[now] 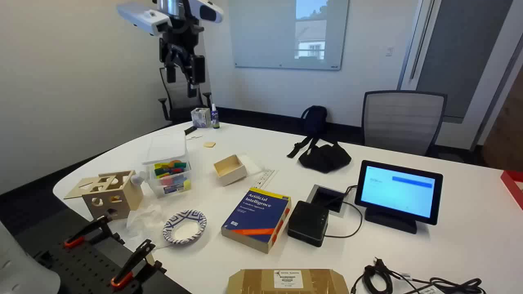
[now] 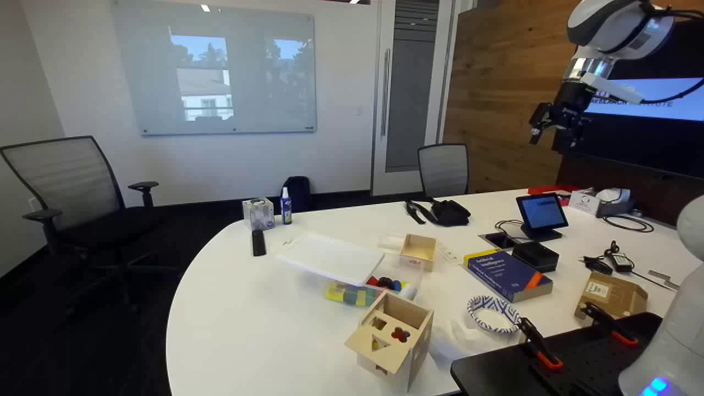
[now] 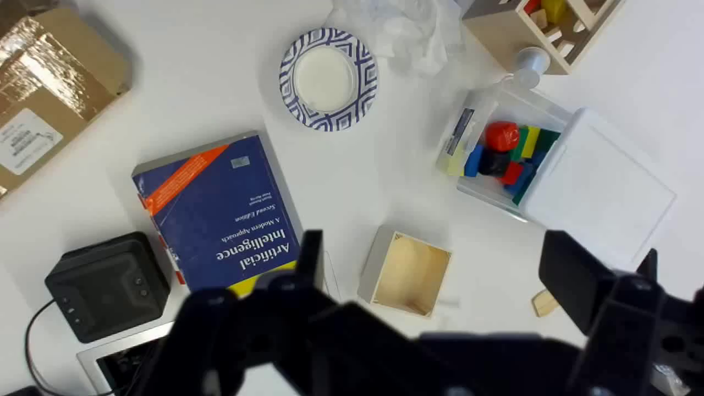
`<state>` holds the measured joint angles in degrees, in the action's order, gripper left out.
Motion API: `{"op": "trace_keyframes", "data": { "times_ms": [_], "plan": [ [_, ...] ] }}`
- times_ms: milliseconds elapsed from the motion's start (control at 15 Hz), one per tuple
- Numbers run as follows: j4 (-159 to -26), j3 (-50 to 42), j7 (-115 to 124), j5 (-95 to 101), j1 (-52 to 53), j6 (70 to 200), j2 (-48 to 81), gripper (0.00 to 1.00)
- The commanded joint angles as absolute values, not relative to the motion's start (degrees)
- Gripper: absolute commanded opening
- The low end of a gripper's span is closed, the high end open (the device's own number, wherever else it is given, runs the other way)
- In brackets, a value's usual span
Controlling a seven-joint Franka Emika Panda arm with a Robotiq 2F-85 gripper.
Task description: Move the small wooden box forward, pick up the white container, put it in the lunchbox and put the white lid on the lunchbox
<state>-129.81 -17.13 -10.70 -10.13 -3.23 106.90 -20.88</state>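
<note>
My gripper [image 1: 184, 79] hangs high above the table, its fingers wide apart and nothing between them. In the wrist view the small wooden box [image 3: 410, 272] appears between the fingertips, far below, its pale inside facing up. The translucent lunchbox [image 1: 161, 190] holds coloured blocks. Across part of it lies the white lid [image 3: 599, 187], overhanging one end, so the blocks show at the uncovered end. Between lunchbox and wooden cube is a small white cylinder [image 3: 532, 60]. A flat whitish piece [image 1: 252, 163] lies behind the small wooden box. Which of these two is the white container I cannot tell.
Around them are the wooden cube [image 2: 393, 335] with holes, a patterned bowl [image 1: 186, 226], crumpled plastic [image 3: 407, 33], a thick blue book [image 1: 257, 218], a black device [image 1: 308, 222] and a cardboard box [image 2: 610, 294]. A tablet [image 1: 398, 192] stands farther along the table.
</note>
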Motion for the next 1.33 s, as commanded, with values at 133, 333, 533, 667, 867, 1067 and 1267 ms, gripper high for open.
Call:
{"op": "trace_keyframes", "data": {
  "times_ms": [133,333,533,667,867,1067,1267],
  "plan": [
    [-128.66,-15.21,-10.85,-11.09,-4.69,107.29,-18.91,1.0],
    [-126.46,-12.52,-6.1,-14.6,-3.19,116.48,-11.63,1.0],
    [-124.21,-8.6,-1.11,-16.2,-2.57,130.67,-2.61,1.0],
    [-120.96,-6.42,3.63,-14.6,-2.64,138.79,4.88,1.0],
    [-113.07,-5.04,8.96,-12.15,-2.6,142.7,16.9,1.0],
    [-102.67,-4.97,12.08,-10.22,-2.59,140.58,28.73,1.0],
    [-92.93,-4.84,13.08,-9.18,-2.62,137.59,39.33,1.0]
  ]
}}
